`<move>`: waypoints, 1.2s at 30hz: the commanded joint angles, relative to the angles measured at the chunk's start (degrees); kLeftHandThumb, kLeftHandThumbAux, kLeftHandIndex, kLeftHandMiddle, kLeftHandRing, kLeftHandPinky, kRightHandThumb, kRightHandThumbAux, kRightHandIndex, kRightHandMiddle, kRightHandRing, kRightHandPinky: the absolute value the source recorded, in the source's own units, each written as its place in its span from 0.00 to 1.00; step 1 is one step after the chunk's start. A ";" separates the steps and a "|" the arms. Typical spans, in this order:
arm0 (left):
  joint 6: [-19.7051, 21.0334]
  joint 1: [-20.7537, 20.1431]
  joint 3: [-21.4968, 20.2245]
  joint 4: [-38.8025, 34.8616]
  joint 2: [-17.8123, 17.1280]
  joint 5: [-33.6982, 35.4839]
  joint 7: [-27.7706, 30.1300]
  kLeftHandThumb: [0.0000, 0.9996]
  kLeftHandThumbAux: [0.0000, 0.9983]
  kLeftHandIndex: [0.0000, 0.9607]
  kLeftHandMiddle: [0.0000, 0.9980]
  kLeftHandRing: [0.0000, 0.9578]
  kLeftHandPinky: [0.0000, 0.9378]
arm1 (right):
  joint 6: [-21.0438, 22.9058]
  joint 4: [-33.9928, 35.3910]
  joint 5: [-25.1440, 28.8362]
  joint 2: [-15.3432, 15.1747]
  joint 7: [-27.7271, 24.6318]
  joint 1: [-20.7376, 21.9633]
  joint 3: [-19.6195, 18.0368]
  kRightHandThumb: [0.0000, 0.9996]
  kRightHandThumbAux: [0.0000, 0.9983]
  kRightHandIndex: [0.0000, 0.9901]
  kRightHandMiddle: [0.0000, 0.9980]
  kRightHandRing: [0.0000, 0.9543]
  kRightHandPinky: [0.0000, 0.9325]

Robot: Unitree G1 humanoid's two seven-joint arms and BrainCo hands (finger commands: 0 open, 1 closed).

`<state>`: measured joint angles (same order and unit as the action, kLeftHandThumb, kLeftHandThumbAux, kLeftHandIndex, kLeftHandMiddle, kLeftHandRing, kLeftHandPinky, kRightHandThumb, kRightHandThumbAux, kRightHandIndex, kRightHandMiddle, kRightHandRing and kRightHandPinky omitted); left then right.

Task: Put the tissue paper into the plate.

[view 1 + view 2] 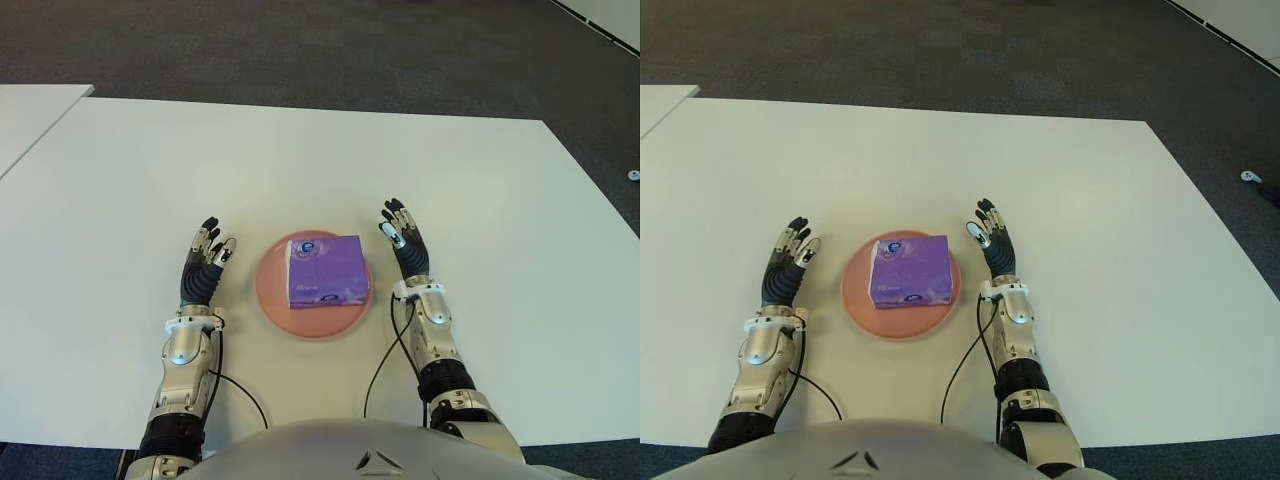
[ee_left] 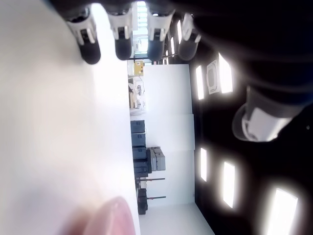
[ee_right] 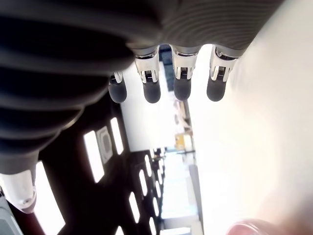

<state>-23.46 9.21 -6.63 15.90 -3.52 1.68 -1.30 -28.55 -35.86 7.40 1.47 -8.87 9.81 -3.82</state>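
White table (image 1: 150, 180), dark grey carpet (image 1: 300, 50) beyond; second table (image 1: 30, 110) left.

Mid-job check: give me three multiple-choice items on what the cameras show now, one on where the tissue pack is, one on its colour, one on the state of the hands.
1. Where is the tissue pack?
A. on the plate
B. in the left hand
C. on the floor

2. What colour is the pack?
A. green
B. purple
C. yellow

3. How are the two hands?
A. both open, empty
B. right gripping the pack
C. left gripping the plate

Key: 1 A, it lies on the pink plate. 2 B, its wrapper is purple. 3 A, the left hand and right hand flank the plate with fingers spread.
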 commanded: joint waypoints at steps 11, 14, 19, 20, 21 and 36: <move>2.59 1.76 0.34 1.57 0.12 -0.33 0.37 0.00 0.49 0.00 0.00 0.00 0.00 | -2.19 -6.56 -1.82 2.60 4.01 -4.31 -0.43 0.00 0.56 0.00 0.00 0.00 0.00; 2.67 1.76 0.30 1.49 0.07 -0.27 0.39 0.00 0.49 0.00 0.00 0.00 0.00 | -1.97 -6.67 -1.99 2.54 4.22 -4.20 -0.45 0.00 0.56 0.00 0.00 0.00 0.00; 2.54 1.84 0.25 1.46 0.07 -0.20 0.41 0.00 0.49 0.00 0.00 0.00 0.00 | -1.57 -6.70 -2.16 2.37 4.07 -4.22 -0.41 0.00 0.56 0.00 0.00 0.00 0.00; 2.52 1.86 0.24 1.44 0.06 -0.19 0.42 0.00 0.49 0.00 0.00 0.00 0.00 | -1.45 -6.65 -2.18 2.34 3.99 -4.25 -0.39 0.00 0.56 0.00 0.00 0.00 0.00; 2.51 1.88 0.22 1.41 0.04 -0.17 0.43 0.00 0.49 0.00 0.00 0.00 0.00 | -1.38 -6.60 -2.20 2.33 3.95 -4.28 -0.37 0.00 0.56 0.00 0.00 0.00 0.00; 2.61 1.80 0.07 1.48 -0.06 -0.08 0.43 0.00 0.50 0.00 0.00 0.00 0.00 | 0.17 -5.94 -2.33 1.72 3.70 -4.88 -0.35 0.00 0.54 0.00 0.00 0.00 0.00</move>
<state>-22.94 9.48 -6.60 15.69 -3.66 1.65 -1.30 -31.75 -37.66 4.82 2.43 -5.14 10.22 -3.95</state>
